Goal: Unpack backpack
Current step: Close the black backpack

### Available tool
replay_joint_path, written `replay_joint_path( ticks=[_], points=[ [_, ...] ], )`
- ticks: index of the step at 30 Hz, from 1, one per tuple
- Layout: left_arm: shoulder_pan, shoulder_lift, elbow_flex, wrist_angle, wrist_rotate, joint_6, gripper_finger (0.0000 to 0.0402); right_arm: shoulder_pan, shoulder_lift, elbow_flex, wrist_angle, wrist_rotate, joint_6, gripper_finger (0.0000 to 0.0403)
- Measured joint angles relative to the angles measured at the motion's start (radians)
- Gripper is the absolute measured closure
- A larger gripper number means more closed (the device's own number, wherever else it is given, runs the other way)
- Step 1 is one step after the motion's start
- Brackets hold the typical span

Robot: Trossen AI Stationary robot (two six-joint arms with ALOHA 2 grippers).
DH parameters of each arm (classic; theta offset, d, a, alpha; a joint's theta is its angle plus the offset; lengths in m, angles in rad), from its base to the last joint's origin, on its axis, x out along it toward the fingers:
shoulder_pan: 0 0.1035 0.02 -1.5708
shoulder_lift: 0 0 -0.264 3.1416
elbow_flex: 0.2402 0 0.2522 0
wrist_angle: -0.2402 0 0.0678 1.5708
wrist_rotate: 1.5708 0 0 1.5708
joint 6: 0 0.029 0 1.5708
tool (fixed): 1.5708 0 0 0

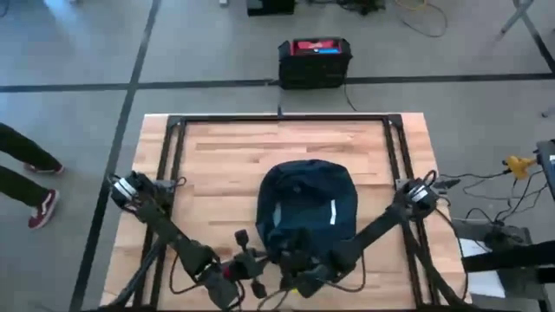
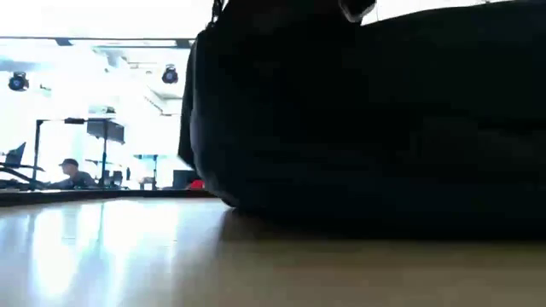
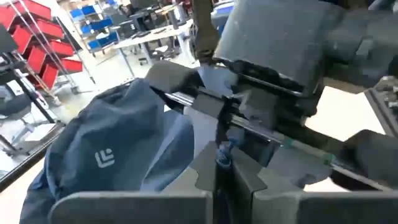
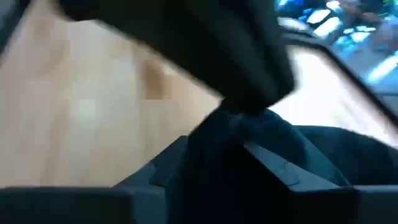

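The dark navy backpack [image 1: 305, 208] lies on the wooden table near its front edge and fills the upper right of the low view [image 2: 367, 128]. Both grippers meet at its near end. My left gripper [image 3: 222, 167] comes in from the left and is shut on a small blue tab [image 3: 222, 151] at the backpack's near edge. My right gripper [image 4: 227, 155] comes in from the right, and dark fabric [image 4: 233, 134] is bunched between its fingers. In the left wrist view the right gripper's body [image 3: 280, 56] stands just beyond my left fingers. My left gripper pinches the small blue tab [image 3: 222, 151] between its two fingertips, coming nearly level from the table's near left. The backpack's body still rests on the table. My right gripper has a bunch of the backpack's dark fabric [image 4: 231, 127] between its two fingers, slanting down from the near right. Blur hides how many layers it holds.
A black frame [image 1: 277, 119] runs around the tabletop. A black box with a red top [image 1: 314, 59] stands on the floor beyond the far edge. A person's legs [image 1: 30, 178] show at the left. Cables [image 1: 486, 186] lie off the table's right side.
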Motion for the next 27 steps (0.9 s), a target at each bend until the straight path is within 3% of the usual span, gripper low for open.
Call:
replay_joint_path(
  ticks=[5,9,18,22,27],
  points=[
    [-0.002,-0.012,0.0,-0.046,-0.002,-0.004,0.0401,0.003,-0.001,-0.001,-0.009,-0.038,-0.002,0.0379],
    [-0.002,-0.03,0.0,-0.18,-0.027,-0.067,0.0401,0.014,-0.004,-0.001,-0.024,-0.166,0.025,0.0392],
    [0.018,-0.077,-0.016,-0.778,-0.077,-0.618,0.0401,0.155,-0.11,-0.002,-0.236,-0.282,0.089,0.04],
    [0.029,-0.118,-0.047,-0.895,-0.094,-0.724,0.0401,0.239,-0.192,-0.002,-0.443,-0.264,0.22,0.0401],
    [0.047,-0.187,-0.13,-0.896,-0.095,-0.77,0.0401,0.344,-0.289,-0.002,-0.897,-0.139,0.623,0.0402]
  ],
)
